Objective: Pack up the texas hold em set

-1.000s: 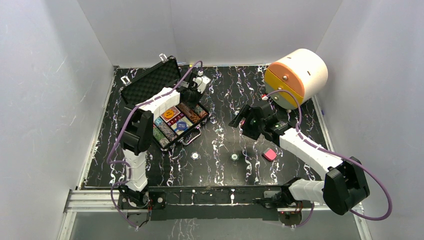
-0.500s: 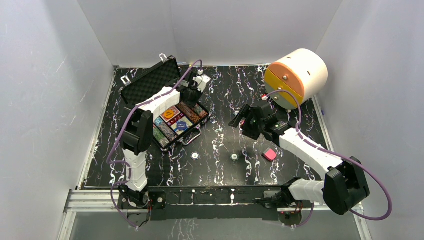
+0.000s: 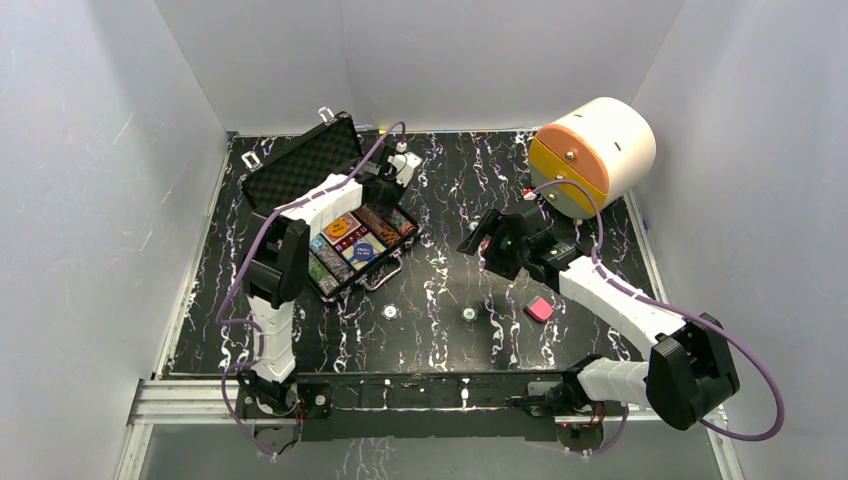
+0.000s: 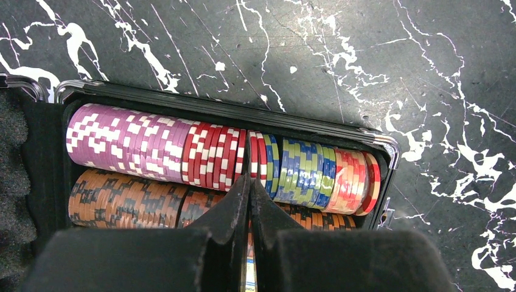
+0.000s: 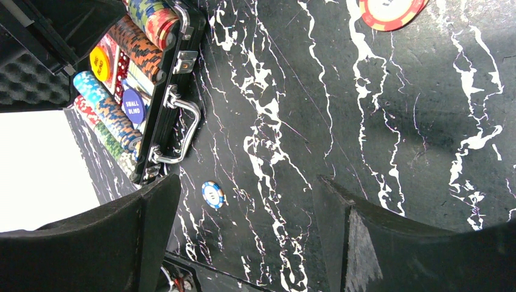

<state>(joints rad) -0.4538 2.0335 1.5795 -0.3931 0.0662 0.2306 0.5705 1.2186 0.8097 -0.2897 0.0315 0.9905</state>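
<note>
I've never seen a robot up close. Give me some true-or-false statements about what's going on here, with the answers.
1. The case is open. True.
2. The right gripper holds a chip. False: the right gripper is open and empty.
3. Loose chips lie on the table. True.
4. The pink block is in the case. False: the pink block lies on the table.
5. The left gripper is shut, over the chip rows. True.

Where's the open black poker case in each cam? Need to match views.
Top external: the open black textured case sits left of centre, lid raised toward the back wall.
Left wrist: it fills the lower half, its silver-edged rim running across.
Right wrist: upper left corner, handle side facing the table.
Shared landmark: the blue-green and orange-red chips ending the outer row.
</note>
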